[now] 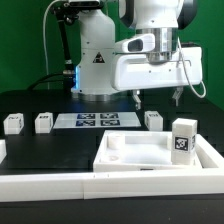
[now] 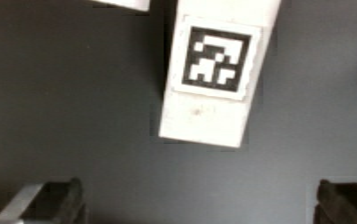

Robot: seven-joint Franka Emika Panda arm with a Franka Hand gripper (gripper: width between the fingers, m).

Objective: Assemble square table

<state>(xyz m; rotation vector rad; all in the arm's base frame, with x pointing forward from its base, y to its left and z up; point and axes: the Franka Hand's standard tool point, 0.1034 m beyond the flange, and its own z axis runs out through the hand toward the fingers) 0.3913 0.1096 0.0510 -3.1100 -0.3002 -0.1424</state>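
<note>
The square table's white slab (image 1: 150, 158) lies with its raised rim up at the front of the exterior view. One tagged white leg (image 1: 182, 140) stands upright by its right corner. Two legs (image 1: 13, 124) (image 1: 43, 123) rest on the black table at the exterior view's left, and another leg (image 1: 153, 119) sits right of the marker board. My gripper (image 1: 157, 98) hangs open above that last leg, apart from it. In the wrist view a tagged leg (image 2: 216, 75) lies on the dark surface ahead of my open gripper (image 2: 196, 205), with nothing between the fingers (image 2: 50, 200).
The marker board (image 1: 95, 121) lies flat in front of the robot base. Long white border bars (image 1: 100, 186) frame the slab at the front and at the exterior view's right (image 1: 212, 152). A white corner of some other thing (image 2: 130, 4) shows at the wrist view's edge.
</note>
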